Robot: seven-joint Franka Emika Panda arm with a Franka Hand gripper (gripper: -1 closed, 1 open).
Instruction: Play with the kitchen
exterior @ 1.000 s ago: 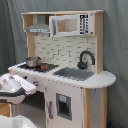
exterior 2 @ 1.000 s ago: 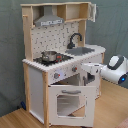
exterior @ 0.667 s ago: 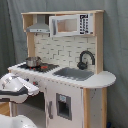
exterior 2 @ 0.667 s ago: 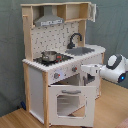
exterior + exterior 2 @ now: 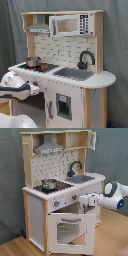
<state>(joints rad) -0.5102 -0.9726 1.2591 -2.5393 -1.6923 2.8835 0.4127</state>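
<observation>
White-and-wood kitchen (image 5: 55,193) fills frame centre; gripper (image 5: 86,201), finger state indeterminable, has closed in from frame right toward the knob panel (image 5: 65,201) since 1.0 s ago—knob contact likely next.

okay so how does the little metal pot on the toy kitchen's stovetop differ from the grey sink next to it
The small shiny metal pot stands up on top of the stovetop, while the grey rectangular sink is sunk into the white counter. The pot is round and much smaller; the sink is wide and boxy. The pot gleams silver; the sink looks matte grey. Both sit on the same countertop of the white and light-wood toy kitchen.
</observation>
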